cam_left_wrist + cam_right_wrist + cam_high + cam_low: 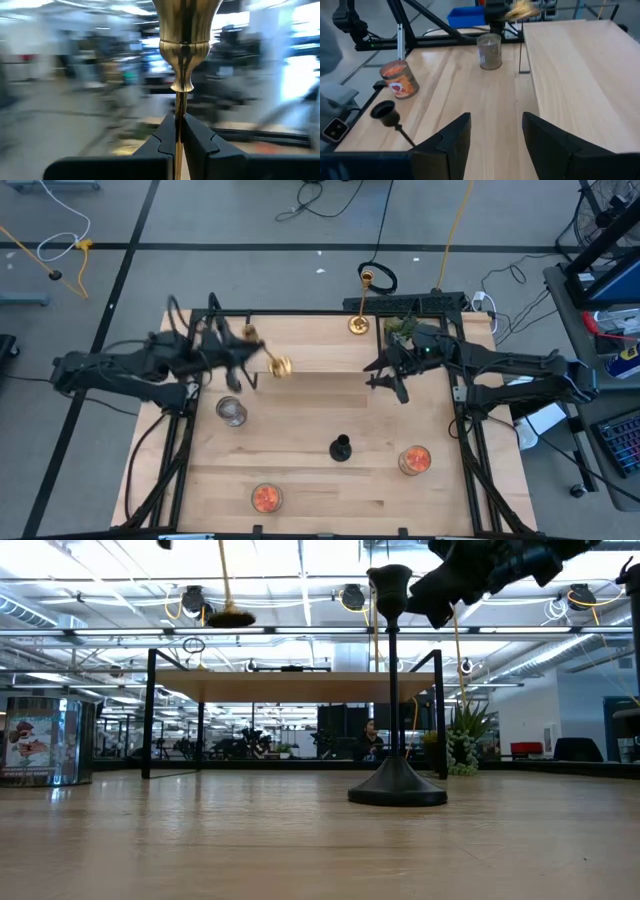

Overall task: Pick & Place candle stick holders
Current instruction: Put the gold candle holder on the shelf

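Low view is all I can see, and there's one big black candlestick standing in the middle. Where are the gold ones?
Observer: One gold candlestick is up in the air. The left gripper is shut on its thin stem.
Operator: And the other gold one?
Observer: The second gold candlestick stands upright on the raised shelf's back right corner, beside the plant.
Operator: Is the right gripper holding anything?
Observer: No. The right gripper is open with nothing between its fingers, above bare wood.
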You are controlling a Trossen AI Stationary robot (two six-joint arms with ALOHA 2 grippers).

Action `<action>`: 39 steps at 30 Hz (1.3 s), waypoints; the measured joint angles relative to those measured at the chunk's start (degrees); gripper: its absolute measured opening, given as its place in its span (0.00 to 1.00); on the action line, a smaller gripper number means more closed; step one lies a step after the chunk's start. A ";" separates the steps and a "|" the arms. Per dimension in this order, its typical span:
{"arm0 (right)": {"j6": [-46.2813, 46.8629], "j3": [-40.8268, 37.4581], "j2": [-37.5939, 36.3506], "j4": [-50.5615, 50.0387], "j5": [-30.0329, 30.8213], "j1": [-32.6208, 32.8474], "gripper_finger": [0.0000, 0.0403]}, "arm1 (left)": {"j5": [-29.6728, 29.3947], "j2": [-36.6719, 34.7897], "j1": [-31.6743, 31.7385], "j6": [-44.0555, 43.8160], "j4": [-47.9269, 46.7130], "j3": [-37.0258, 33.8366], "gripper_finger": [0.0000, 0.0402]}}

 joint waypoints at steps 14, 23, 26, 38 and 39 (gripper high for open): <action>0.01 -8.60 0.00 24.87 -0.04 0.00 0.44 | 4.22 4.34 26.32 -1.46 -5.52 1.40 0.04; -0.05 -8.60 0.00 24.77 -0.07 0.00 0.43 | 11.93 10.08 36.03 -3.02 -4.81 1.41 0.04; -0.05 -8.60 0.00 24.48 -0.07 0.00 0.43 | 11.74 11.74 38.18 -4.09 -3.15 1.45 0.04; -0.14 -8.60 0.00 24.42 -0.07 0.00 0.43 | 12.72 12.88 40.22 -4.47 -5.55 1.40 0.11; -0.14 -8.60 0.00 24.43 -0.07 0.00 0.43 | 12.72 12.88 40.22 -4.45 -5.93 1.38 0.11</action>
